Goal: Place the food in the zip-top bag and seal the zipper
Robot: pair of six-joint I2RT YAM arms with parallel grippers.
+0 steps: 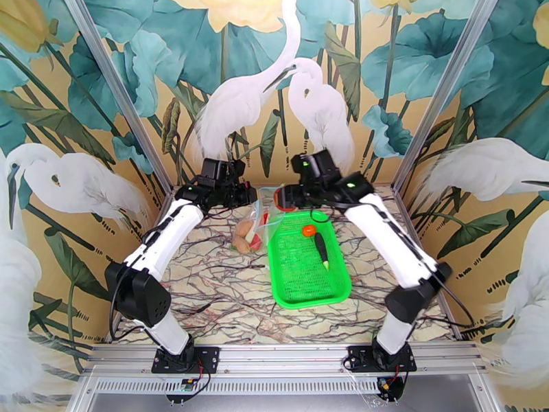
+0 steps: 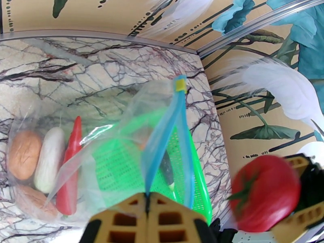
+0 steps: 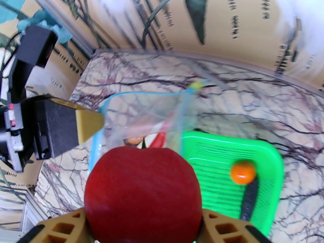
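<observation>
Closest to us is the red tomato (image 3: 142, 195), clamped between the right fingers (image 3: 227, 229) and held in the air near the open mouth of the zip-top bag (image 2: 101, 130), not yet inside it. Across from it, the left fingers (image 2: 156, 211) are pressed together on the light blue zipper (image 2: 162, 138), lifting that edge so the mouth gapes. The bag's lower part lies on the tabletop (image 1: 226, 303) just beside the green basket (image 1: 305, 269). We judge the job to be past halfway. A tan potato (image 2: 24, 154), the white radish (image 2: 49, 158), the red chili (image 2: 71, 171) and what looks like a second potato (image 2: 34, 201) already lie in the bag. Left to do are the tomato in hand, then the small orange (image 3: 243, 172) and the dark eggplant (image 3: 249, 199) waiting in the basket, and last the sealing, since the zipper stands unclosed. We cannot make out a green pepper anywhere. As for writing, we find no brand, label or print on bag, basket or food. The only mark is a plain yellow tab (image 2: 180, 84) at the zipper's end.
</observation>
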